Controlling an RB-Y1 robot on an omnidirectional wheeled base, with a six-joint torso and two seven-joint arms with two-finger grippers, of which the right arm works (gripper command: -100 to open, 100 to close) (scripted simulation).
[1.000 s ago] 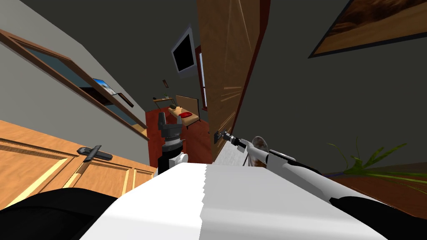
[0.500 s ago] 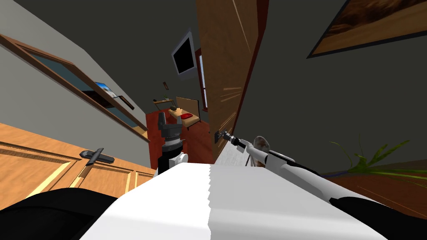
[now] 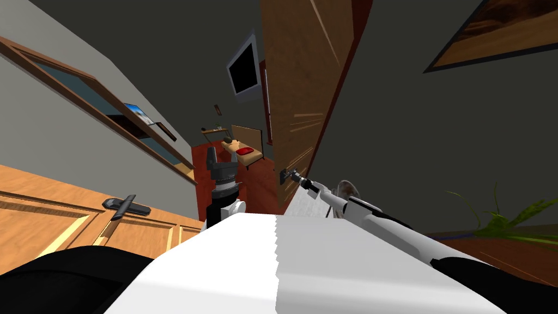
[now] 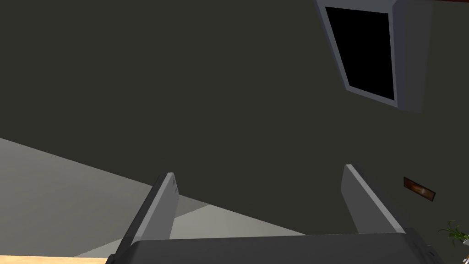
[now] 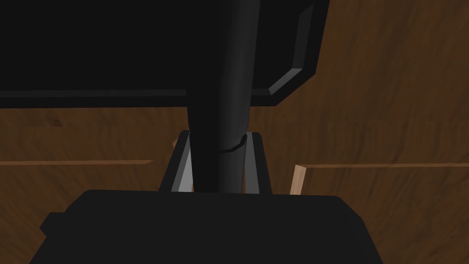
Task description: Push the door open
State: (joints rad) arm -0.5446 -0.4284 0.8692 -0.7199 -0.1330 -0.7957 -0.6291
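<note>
The right end effector [image 5: 219, 135] is clamped on the door's dark handle [image 5: 224, 82]: its 2 light grey fingers [image 5: 183, 174] press the sides of the round black bar, just below the black backplate [image 5: 137, 46] from which the bar comes. Behind them lies the brown wood of the door [image 5: 394, 91], with thin pale lines across its grain.

In the head view the door [image 3: 302, 65] stands ahead and slightly to my right, seen almost edge-on and partly open, with a dark grey wall on its right. The right arm reaches forward to the handle [image 3: 284, 176] at the door's lower edge, where the right end effector [image 3: 293, 175] meets it.

The left end effector [image 3: 222, 158] is raised in front of the chest, left of the door and apart from it; its 2 fingers [image 4: 160, 206] stand wide apart with nothing between them.

Through the gap left of the door a red-brown floor [image 3: 261, 185] shows. On my far left is a second, lighter wooden door [image 3: 43, 218] with a dark lever [image 3: 125, 204]. A green plant [image 3: 507, 223] sits low on the right, and a framed picture [image 3: 501, 32] hangs on the wall above it.
</note>
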